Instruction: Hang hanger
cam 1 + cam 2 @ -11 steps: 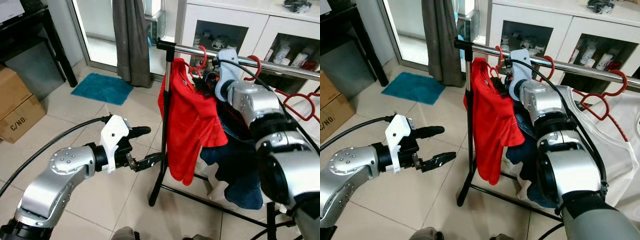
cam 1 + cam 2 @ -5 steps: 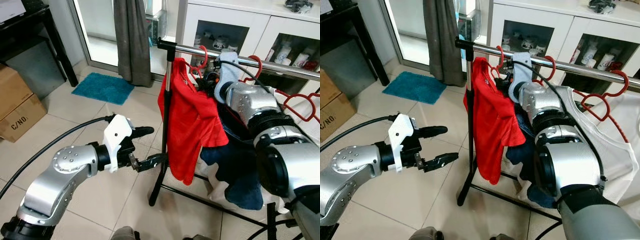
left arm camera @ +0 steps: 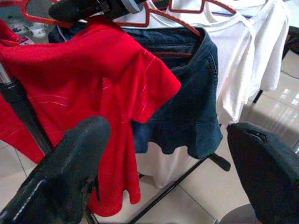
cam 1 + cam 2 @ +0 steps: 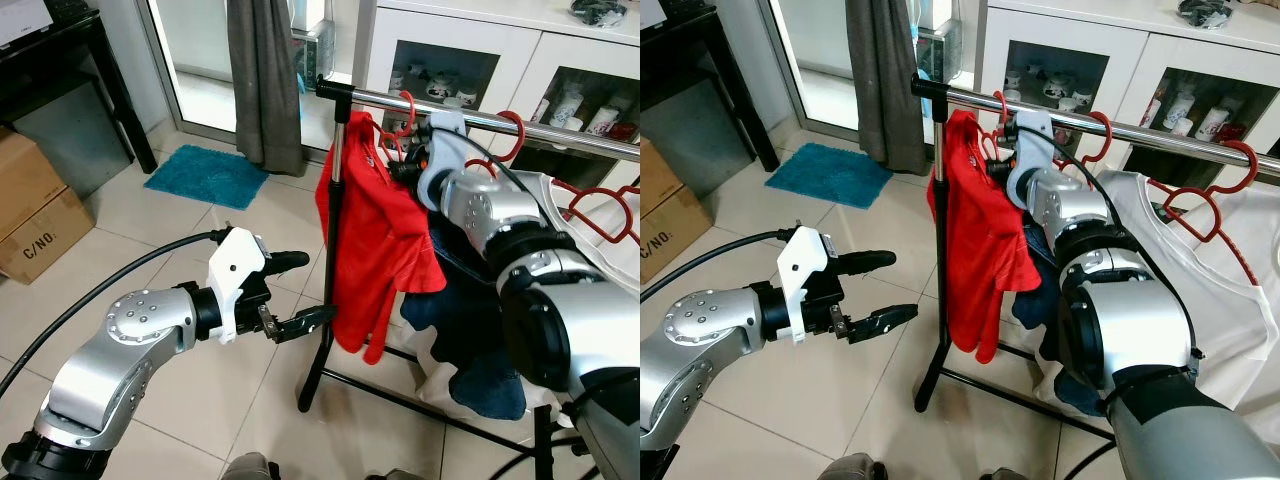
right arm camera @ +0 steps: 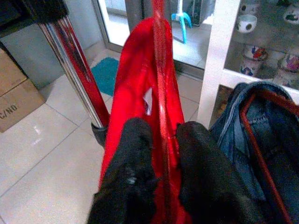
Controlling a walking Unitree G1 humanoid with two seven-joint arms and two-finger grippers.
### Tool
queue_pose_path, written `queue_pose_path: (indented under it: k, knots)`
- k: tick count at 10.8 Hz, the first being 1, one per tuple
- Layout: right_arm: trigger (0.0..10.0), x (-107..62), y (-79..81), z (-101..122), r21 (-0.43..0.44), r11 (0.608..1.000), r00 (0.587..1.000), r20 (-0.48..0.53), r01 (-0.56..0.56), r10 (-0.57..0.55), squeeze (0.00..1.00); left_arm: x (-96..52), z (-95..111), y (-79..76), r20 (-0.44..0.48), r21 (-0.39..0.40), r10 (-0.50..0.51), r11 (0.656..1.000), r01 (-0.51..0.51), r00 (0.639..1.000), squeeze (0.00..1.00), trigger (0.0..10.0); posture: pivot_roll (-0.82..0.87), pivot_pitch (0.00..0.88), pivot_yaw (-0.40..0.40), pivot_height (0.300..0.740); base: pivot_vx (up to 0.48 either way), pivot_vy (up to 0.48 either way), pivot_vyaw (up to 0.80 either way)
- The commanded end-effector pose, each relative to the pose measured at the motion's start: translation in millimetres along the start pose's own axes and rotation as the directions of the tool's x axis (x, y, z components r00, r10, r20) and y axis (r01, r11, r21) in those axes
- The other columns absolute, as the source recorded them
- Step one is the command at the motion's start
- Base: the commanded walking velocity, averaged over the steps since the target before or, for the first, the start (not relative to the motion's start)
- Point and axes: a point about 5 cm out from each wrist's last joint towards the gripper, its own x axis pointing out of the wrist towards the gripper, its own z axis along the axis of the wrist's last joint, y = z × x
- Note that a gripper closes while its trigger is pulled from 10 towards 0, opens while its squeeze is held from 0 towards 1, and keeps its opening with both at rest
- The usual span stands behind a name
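From the head, the right claw (image 4: 412, 165) is up at the rail (image 4: 560, 131), where the red hanger (image 4: 402, 112) carrying the red shirt (image 4: 375, 235) hooks over; a knock could drop it. The left wrist view shows the left claw (image 3: 159, 172) wide open, empty. The right wrist view shows fingers (image 5: 128, 177) slightly apart around the hanger, which could snag the jeans (image 5: 261, 140) alongside.

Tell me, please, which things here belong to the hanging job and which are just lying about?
Job:
- red hanger, between the right gripper's slightly open fingers
- red shirt on it
- rail
- left gripper, open, beside the shirt

Lying about:
- blue mat
- cardboard box
- curtain
- cabinet with crockery
- jeans and white shirt, already hung
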Motion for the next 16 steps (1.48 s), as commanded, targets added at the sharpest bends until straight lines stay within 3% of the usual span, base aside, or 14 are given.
queue_pose_path:
  k: [1, 7, 9, 10, 11, 12, 13, 15, 16]
  knots:
    - [0.0, 0.9, 2.9, 3, 0.008, 1.0, 1.0, 0.012, -0.003, 0.003, 0.0, 2.0, 5, -2.0, 0.004, 0.022, -0.022, 1.0, 0.022, 1.0, 0.94, 10.0, 0.16, 0.016, 0.018, 0.74, 0.0, 0.0, 0.0]
    - [0.0, 2.2, 4.8, -1, 0.011, 1.0, 1.0, 0.004, 0.008, -0.008, 0.0, 2.0, 4, -0.9, 0.003, 0.03, -0.018, 0.999, 0.018, 1.0, 0.95, 10.0, 0.16, 0.009, 0.011, 0.74, 0.0, 0.0, 0.0]
    - [0.0, 1.8, 2.6, 1, 0.021, 0.999, 0.998, 0.053, 0.028, -0.029, 0.0, 1.4, 4, 2.1, 0.01, 0.036, 0.036, 0.999, -0.036, 0.999, 0.94, 10.0, 0.17, 0.004, 0.006, 0.74, 0.0, 0.0, 0.0]
    - [0.0, 0.0, -1.9, 5, 0.022, 0.999, 0.994, 0.098, 0.042, -0.044, 0.0, 2.5, 2, 4.8, 0.019, 0.04, 0.092, 0.995, -0.093, 0.996, 0.85, 10.0, 0.17, 0.0, -0.001, 0.74, 0.0, 0.0, 0.0]
    - [0.0, -6.1, -12.6, 13, 0.042, 0.998, 0.976, 0.208, 0.051, -0.059, 0.0, 5.9, -3, 7.2, 0.018, 0.038, 0.189, 0.981, -0.189, 0.982, 0.76, 10.0, 0.16, 0.0, -0.001, 0.74, 0.0, 0.0, 0.0]
    - [0.0, -9.8, -17.6, 16, 0.04, 0.998, 0.966, 0.251, 0.05, -0.059, 0.0, 8.0, -6, 7.7, 0.011, 0.048, 0.241, 0.969, -0.242, 0.97, 0.74, 10.0, 0.16, 0.0, 0.003, 0.74, 0.0, 0.0, 0.0]
    - [0.0, -18.0, -20.2, 15, 0.003, 1.0, 0.952, 0.306, 0.017, -0.017, 0.0, 11.8, -14, 5.1, 0.007, 0.032, 0.292, 0.956, -0.292, 0.956, 0.36, 10.0, 0.15, 0.0, 0.0, 0.74, 0.0, 0.0, 0.0]
    - [0.0, -32.8, -13.8, -4, -0.055, 0.998, 0.944, 0.327, -0.022, 0.038, 0.0, 14.9, -24, 6.0, 0.004, -0.001, 0.401, 0.916, -0.401, 0.916, 0.07, 10.0, 0.14, 0.0, 0.01, 0.74, 0.0, 0.0, 0.0]
    - [0.0, -45.4, -6.3, -28, -0.158, 0.987, 0.955, 0.285, -0.031, 0.075, 0.0, 16.7, -28, 5.9, 0.005, -0.023, 0.45, 0.893, -0.449, 0.893, 0.0, 10.0, 0.14, 0.0, 0.022, 0.74, 0.0, 0.0, 0.0]
